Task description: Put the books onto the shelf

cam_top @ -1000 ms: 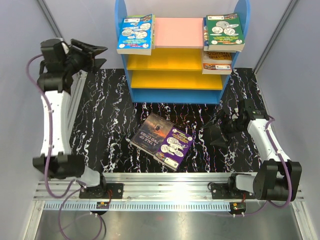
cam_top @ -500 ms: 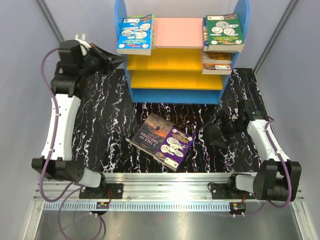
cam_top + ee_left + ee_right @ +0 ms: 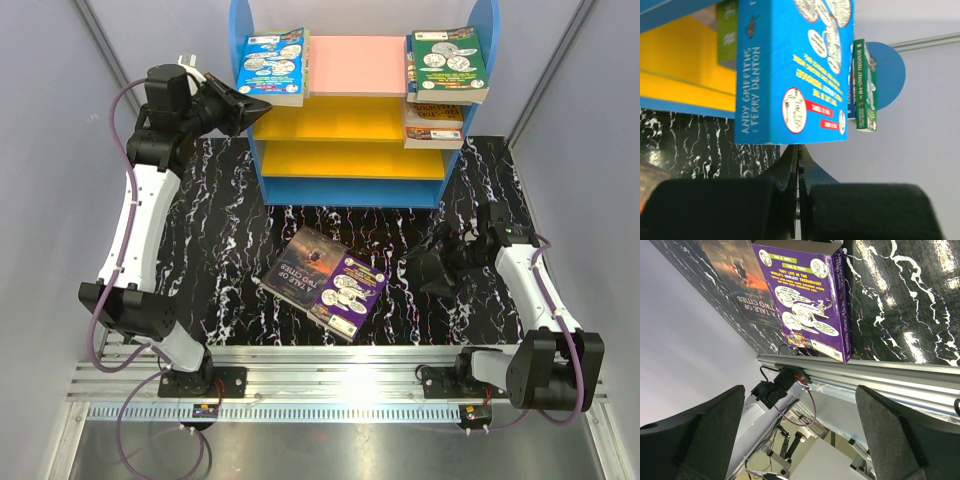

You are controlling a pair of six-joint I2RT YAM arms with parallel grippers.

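I'm holding my left gripper clenched on nothing, fingers pressed flat together, up by the shelf's left blue side panel. Its tip is sitting right under the near corner of the blue book; I can't tell whether it is touching. That book is lying flat on the pink top board and is overhanging the left and front edges. The green book is lying at the right end and sticking out over the front edge, and a bare pink strip is showing between the two. More books are stacked at the right end of the upper yellow board, jutting out past its front edge. My right gripper is hanging low over the black marbled table, jaws spread wide and gripping nothing, just right of the purple book and apart from it. The purple book is lying flat and overlapping the right edge of the dark brown book. Open table is showing to their left and between them and the shelf's foot.
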